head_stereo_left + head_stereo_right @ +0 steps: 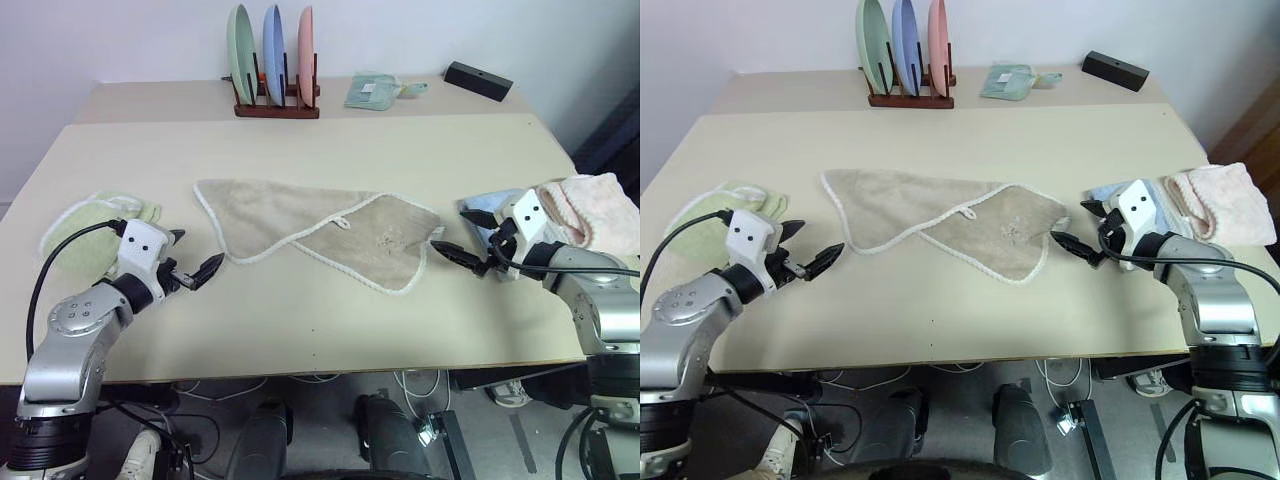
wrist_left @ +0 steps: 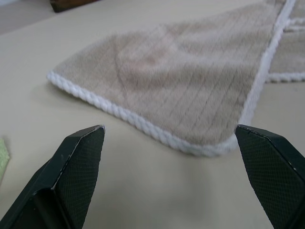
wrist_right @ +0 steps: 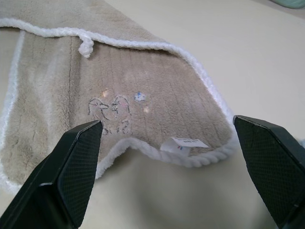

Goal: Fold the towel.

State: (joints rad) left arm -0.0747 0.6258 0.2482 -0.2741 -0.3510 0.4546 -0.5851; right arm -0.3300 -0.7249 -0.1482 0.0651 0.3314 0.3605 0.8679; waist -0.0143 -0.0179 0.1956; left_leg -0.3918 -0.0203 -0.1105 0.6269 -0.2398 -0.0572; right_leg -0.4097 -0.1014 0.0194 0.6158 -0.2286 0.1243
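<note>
A: Left claw status?
B: Released, fingers spread wide, hovering over the table just off the towel's left end. Not touching it.
A: What's left of that?
B: Light green cloth, bunched at the left edge of the table, beside the left arm.
A: Towel?
B: Tan towel lies flat mid-table between both claws, white corded edging. Partly folded: one layer laps over the other on a diagonal, small white loop on the fold edge. Right wrist view shows faint stitching and a small white tag at its near-right corner.
A: Right claw?
B: Also released, wide apart, tips just beside the towel's right corner, no contact.
A: Right of it?
B: Light blue cloth, then pink towel, at the right edge.
A: Far side?
B: Plate rack with three plates, small teal cloth, black box.
</note>
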